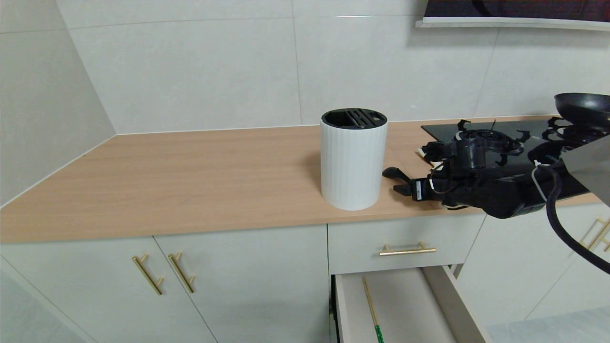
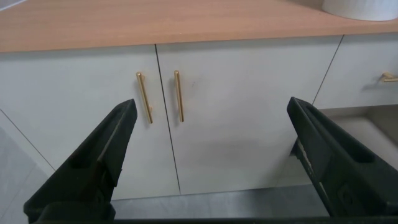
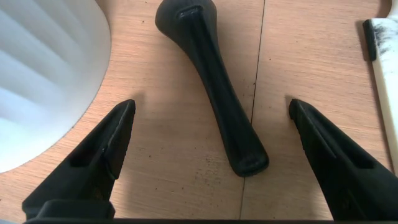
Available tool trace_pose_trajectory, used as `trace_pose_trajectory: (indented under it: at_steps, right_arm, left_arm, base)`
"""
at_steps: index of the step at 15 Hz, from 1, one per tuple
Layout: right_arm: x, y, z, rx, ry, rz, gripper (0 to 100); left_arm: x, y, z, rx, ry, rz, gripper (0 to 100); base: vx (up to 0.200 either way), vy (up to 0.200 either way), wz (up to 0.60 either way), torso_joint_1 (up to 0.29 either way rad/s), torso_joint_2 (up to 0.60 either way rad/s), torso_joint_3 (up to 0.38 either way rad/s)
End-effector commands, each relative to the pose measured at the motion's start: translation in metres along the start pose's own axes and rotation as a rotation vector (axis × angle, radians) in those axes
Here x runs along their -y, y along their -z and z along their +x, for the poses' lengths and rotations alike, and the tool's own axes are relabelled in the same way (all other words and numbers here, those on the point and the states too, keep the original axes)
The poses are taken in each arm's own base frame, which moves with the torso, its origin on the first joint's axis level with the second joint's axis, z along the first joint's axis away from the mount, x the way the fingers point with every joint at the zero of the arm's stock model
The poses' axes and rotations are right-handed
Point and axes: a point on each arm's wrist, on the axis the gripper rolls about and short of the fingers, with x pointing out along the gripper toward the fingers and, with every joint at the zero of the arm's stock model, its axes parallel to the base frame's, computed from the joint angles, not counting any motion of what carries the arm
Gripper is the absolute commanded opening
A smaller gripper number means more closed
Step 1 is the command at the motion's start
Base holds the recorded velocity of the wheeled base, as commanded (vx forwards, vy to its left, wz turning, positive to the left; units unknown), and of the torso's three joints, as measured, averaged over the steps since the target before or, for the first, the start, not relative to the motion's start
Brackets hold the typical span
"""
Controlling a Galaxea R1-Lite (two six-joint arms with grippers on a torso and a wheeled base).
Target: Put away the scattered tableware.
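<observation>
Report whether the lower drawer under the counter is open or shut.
Open. The lower drawer is pulled out, its inside exposed with chopsticks lying in it; the drawer above it sits flush and shut.

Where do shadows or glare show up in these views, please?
Head view: the white holder casts a soft shadow leftward on the countertop. Right wrist view: the fingers of the right gripper throw faint shadows on the countertop beside the black handle. Left wrist view: the cabinet doors are evenly lit, with no glare.
</observation>
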Motion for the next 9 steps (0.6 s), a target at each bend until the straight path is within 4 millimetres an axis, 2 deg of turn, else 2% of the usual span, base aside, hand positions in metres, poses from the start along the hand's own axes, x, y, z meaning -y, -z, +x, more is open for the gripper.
trace_pose_trajectory:
  at_steps: [1,2,9]
  right_arm:
    - [-0.0002,0.0003,0.0003,-0.001,-0.001,0.000,100]
    - [-0.0002,0.0003,0.0003,-0.001,-0.001,0.000,0]
    - [-0.0004,-0.0022,-0.0024,0.005,-0.002,0.001,0]
  left_arm:
    - [0.0000,-0.0001,0.0000,0.000,0.000,0.000,100]
    - [0.0000,-0.0001,0.0000,0.000,0.000,0.000,100]
    - [0.0000,-0.0001,0.0000,0.000,0.000,0.000,100]
  base:
    - [0.000,0.000,0.00,0.000,0.00,0.000]
    - [0.000,0.000,0.00,0.000,0.00,0.000]
    - [0.000,0.000,0.00,0.000,0.00,0.000]
